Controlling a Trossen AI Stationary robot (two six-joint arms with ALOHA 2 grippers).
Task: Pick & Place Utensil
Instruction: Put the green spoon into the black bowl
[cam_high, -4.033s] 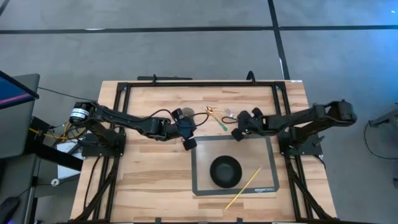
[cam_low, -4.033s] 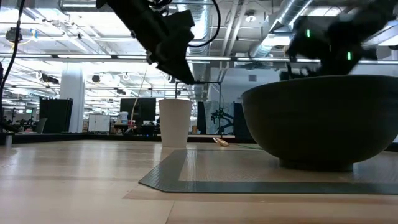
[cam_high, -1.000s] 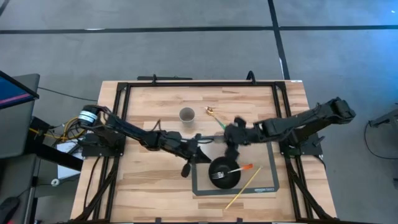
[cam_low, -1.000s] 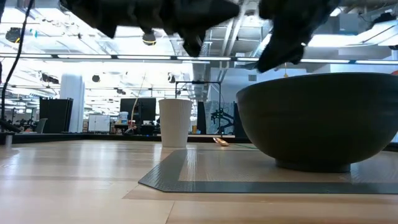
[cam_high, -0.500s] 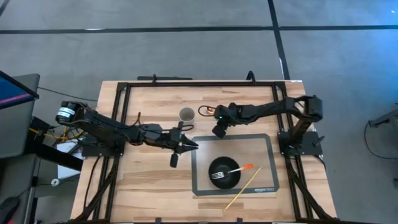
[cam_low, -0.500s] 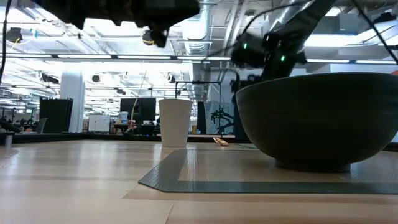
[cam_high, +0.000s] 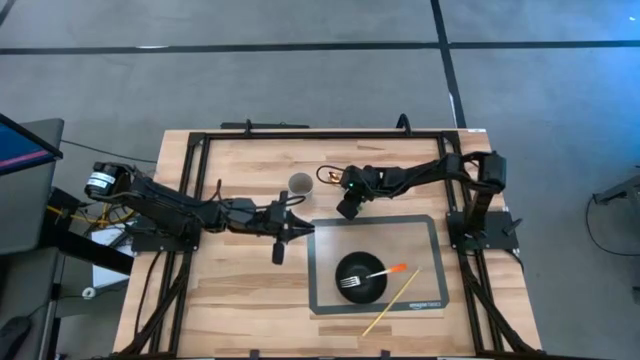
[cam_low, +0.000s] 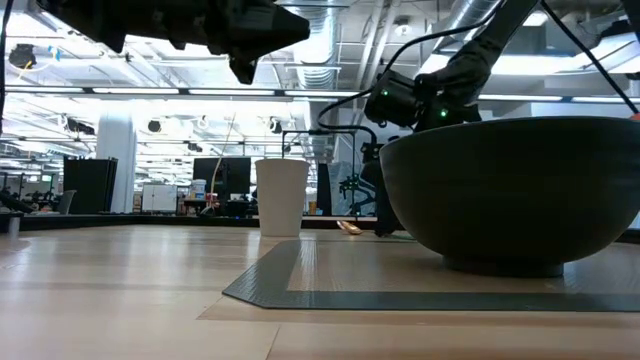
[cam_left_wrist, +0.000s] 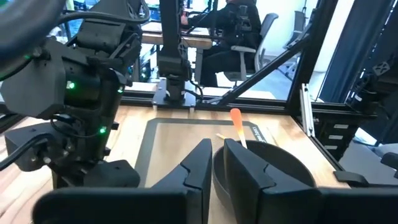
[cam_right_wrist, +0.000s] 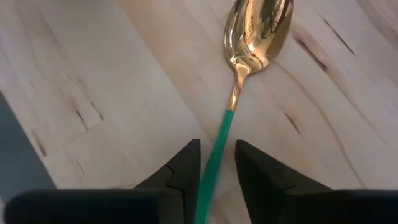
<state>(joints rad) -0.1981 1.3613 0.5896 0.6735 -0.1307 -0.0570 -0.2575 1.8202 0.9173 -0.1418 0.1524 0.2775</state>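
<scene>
A spoon with a gold bowl (cam_right_wrist: 260, 23) and a green handle (cam_right_wrist: 217, 149) lies flat on the wood near the white cup (cam_high: 300, 184). My right gripper (cam_right_wrist: 214, 165) points down over it, open, with one finger on each side of the green handle and a gap showing on both sides. The dark bowl (cam_high: 361, 277) stands on the grey mat (cam_high: 425, 235). A fork with an orange handle (cam_high: 395, 269) lies in the bowl, its handle on the rim. My left gripper (cam_high: 296, 229) hovers shut by the mat's left edge.
A yellow stick (cam_high: 392, 302) lies across the mat's near right corner. The cup (cam_low: 281, 197) stands just left of the spoon (cam_low: 350, 227). Black frame rails run along the table's left, right and far edges. Bare wood lies on the near left.
My right gripper has moved from above the bowl toward the table's far edge and left, coming down over the spoon beside the cup. My left gripper has drawn back toward the table's left, off the mat. The fork has been put in the bowl.
</scene>
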